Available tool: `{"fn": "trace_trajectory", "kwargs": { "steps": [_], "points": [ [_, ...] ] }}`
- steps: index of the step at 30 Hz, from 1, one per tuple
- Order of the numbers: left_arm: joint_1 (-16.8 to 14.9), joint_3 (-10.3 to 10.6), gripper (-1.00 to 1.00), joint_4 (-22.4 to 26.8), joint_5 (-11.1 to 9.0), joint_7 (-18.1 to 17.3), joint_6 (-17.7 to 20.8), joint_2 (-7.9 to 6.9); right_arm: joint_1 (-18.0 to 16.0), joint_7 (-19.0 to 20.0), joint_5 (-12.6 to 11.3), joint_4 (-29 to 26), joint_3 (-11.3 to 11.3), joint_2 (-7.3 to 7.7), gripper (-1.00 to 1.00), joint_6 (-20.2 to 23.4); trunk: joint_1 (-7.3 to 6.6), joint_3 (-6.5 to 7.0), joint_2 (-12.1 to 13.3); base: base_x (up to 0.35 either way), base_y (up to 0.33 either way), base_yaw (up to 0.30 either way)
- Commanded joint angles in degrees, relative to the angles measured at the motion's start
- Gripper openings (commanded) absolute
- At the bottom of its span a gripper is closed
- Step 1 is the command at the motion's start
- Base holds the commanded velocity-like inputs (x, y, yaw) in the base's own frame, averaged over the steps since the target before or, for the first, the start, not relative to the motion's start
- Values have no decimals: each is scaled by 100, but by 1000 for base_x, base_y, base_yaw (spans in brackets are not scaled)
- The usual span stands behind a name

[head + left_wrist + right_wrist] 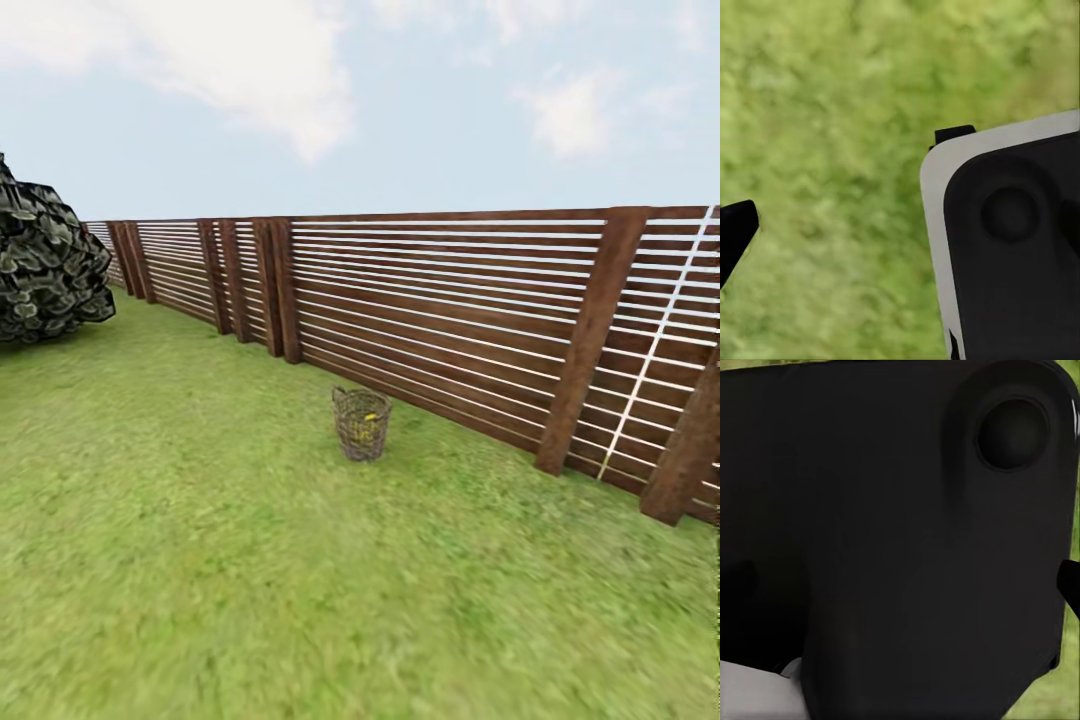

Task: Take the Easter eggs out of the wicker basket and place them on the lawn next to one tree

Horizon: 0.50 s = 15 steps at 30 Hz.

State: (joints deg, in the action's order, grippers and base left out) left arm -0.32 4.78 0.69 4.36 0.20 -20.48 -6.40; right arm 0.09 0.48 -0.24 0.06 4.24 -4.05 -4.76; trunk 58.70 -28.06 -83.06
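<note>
1. The wicker basket [361, 424] stands upright on the lawn [200, 560], near the wooden fence [450, 320].
2. Yellow inside it, probably an Easter egg [370, 416].
3. Neither claw's opening can be judged.

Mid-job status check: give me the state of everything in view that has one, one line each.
wicker basket: upright on the lawn, near the fence, untouched.
Easter eggs: yellow shows through the weave, inside the basket; count not readable.
bush: dark foliage at the lawn's far left edge.
left hand: a dark fingertip over grass; open or shut unclear.
right hand: open or shut unclear.
</note>
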Motion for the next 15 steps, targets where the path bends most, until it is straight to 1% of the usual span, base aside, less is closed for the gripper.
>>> {"fn": "trace_trajectory", "kwargs": {
  "steps": [1, 6, 11, 15],
  "points": [
    [-3, 41, 100, -2, 12, 6, -17, -2, 0, 5, -3, 0, 42, -1, 100, -24, 3, -4, -2, 259, 231, -211],
    [-3, 41, 100, -6, 12, 6, -17, -2, 0, 5, -3, 1, 42, -6, 100, -24, 3, -4, -2, 259, 231, -97],
    [-3, 44, 100, -5, 12, 6, -17, -2, 0, 5, -3, 3, 40, -8, 100, -24, 3, -4, -2, 262, 227, -22],
    [-3, 43, 100, -1, 12, 6, -30, -3, 0, 5, -3, 3, 36, -8, 100, -24, 3, -4, -2, 289, 179, -6]
  ]
}}
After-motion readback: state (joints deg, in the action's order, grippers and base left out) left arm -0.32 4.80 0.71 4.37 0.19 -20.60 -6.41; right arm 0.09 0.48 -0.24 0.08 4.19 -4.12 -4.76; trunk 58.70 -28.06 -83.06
